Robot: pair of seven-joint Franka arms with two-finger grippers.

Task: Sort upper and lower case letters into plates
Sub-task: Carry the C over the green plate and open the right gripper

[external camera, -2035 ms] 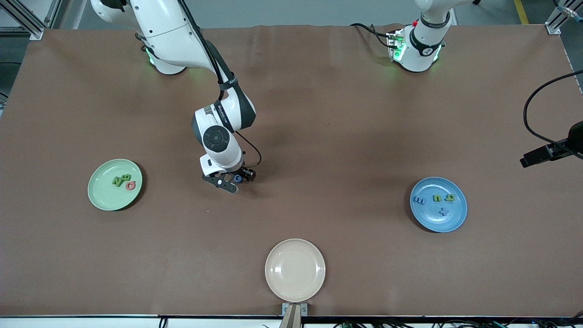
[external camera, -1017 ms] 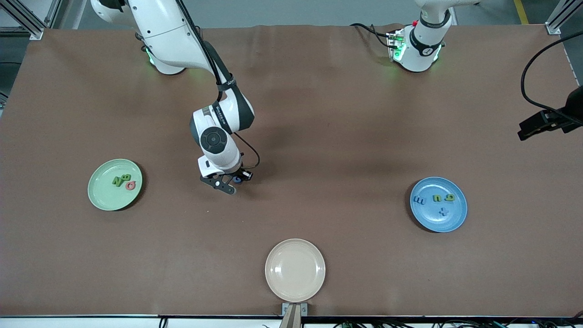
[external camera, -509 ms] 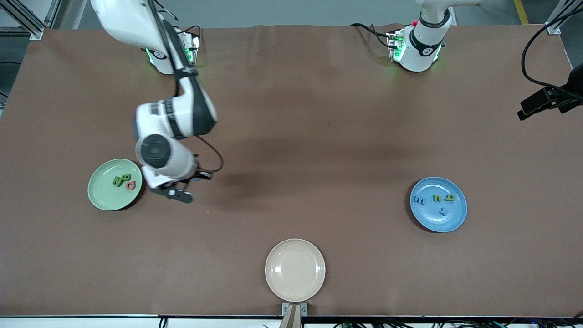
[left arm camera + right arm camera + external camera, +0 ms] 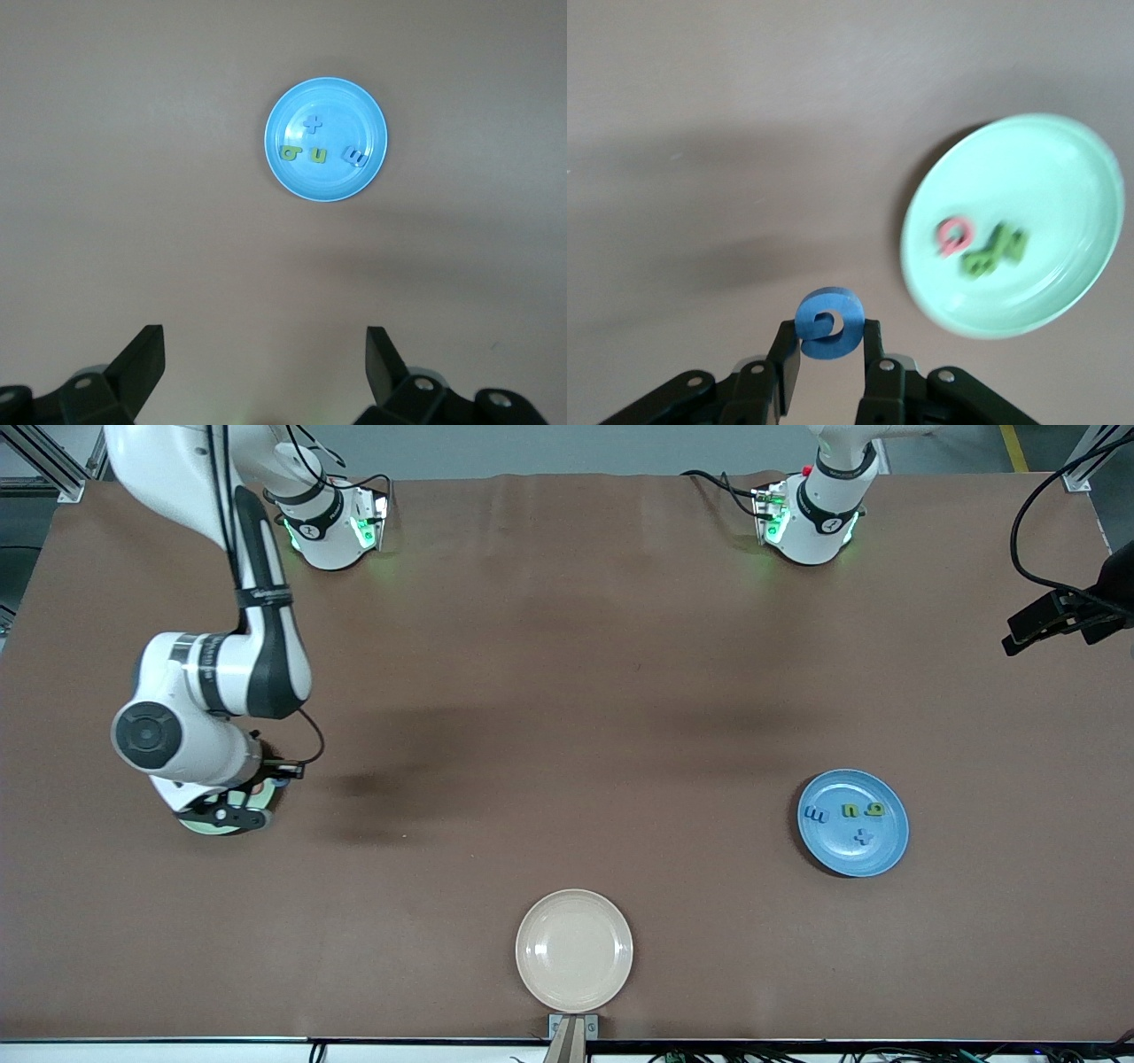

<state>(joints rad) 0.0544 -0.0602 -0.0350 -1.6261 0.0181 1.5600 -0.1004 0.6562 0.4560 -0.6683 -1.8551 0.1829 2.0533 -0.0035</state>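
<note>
With the right gripper (image 4: 828, 354) pinching a blue letter (image 4: 827, 323) over the green plate (image 4: 221, 825) at the right arm's end, I'm mid-delivery; next I centre over the plate, lower, release. Blue plate (image 4: 852, 823) already holds four pieces. Left gripper (image 4: 264, 363) waits spread, high over the table. Only the right wrist view shows the grip and the plate's red letter (image 4: 954, 235) and green pieces (image 4: 994, 251); front view hides them under the arm

The right arm's wrist covers most of the pale green plate (image 4: 211, 826) in the front view. Its letters (image 4: 982, 248) blur in the right wrist view, unreadable.
</note>
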